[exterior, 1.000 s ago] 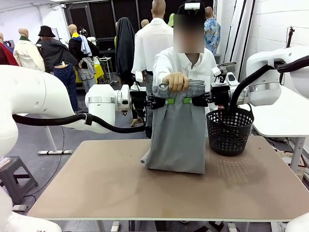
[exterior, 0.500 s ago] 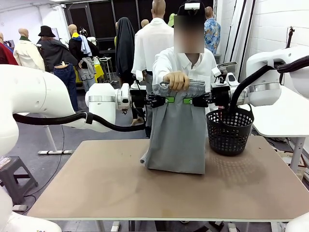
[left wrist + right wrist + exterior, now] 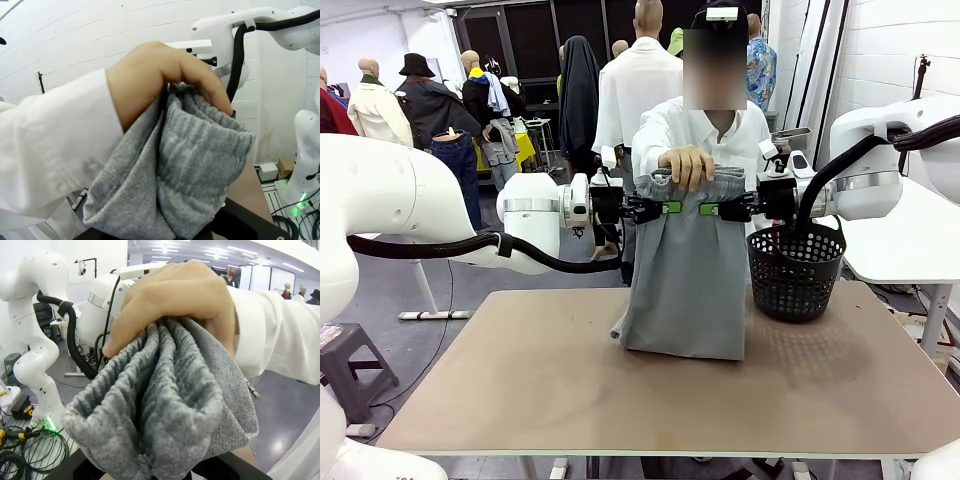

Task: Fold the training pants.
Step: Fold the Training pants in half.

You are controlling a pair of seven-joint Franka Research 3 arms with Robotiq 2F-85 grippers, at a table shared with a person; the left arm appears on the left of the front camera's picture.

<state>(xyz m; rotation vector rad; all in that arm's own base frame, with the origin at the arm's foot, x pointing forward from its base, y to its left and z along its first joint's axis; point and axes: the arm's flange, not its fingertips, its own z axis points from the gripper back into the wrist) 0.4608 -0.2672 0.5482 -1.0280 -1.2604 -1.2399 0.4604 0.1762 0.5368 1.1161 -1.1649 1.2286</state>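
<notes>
With the left gripper [image 3: 665, 207] and right gripper [image 3: 712, 209] both clenched on the waistband of the training pants [image 3: 687, 280], which hang to the table [image 3: 520, 380], uneven pulling risks slippage when the person's hand [image 3: 688, 165] releases.

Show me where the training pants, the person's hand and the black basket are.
training pants [image 3: 688, 280]: front view, middle of the hanging cloth.
person's hand [image 3: 688, 165]: front view, knuckles on the waistband.
black basket [image 3: 795, 275]: front view, mesh wall.

Front camera across table; 2 wrist close-ups on shared waistband [image 3: 695, 178].
</notes>
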